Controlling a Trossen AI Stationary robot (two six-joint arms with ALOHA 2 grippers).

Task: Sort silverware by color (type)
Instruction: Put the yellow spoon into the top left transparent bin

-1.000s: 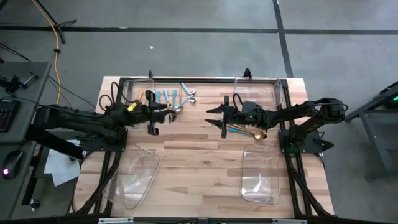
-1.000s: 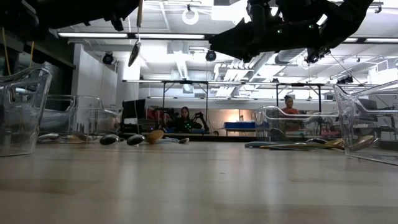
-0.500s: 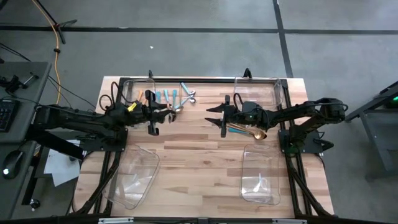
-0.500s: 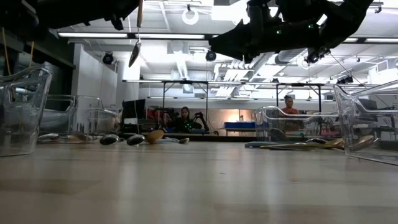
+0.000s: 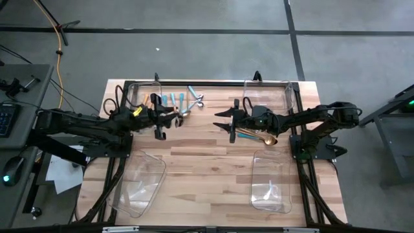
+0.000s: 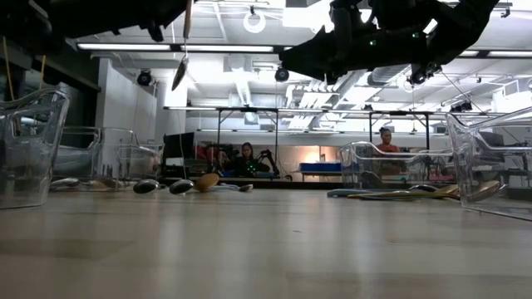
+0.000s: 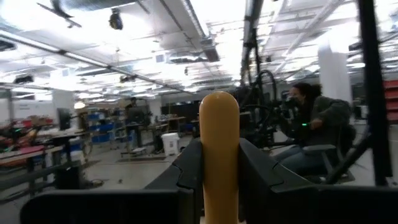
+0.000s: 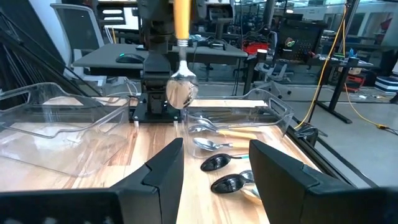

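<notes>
Currently left gripper point(image 7: 219, 163) pinches orange spoon point(image 8: 181, 68), axis vertical, bowl at 6; right gripper point(image 8: 214, 163) empty, jaws part open.

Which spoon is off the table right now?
The orange-handled spoon: it hangs bowl-down from the left pincer, clamped by its handle. The other spoons lie on the table or in a bin.

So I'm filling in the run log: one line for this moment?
left gripper: jaws shut on orange-handled spoon, lifted above table | right gripper: open, empty, raised | back-left bin: orange-handled spoons
</notes>
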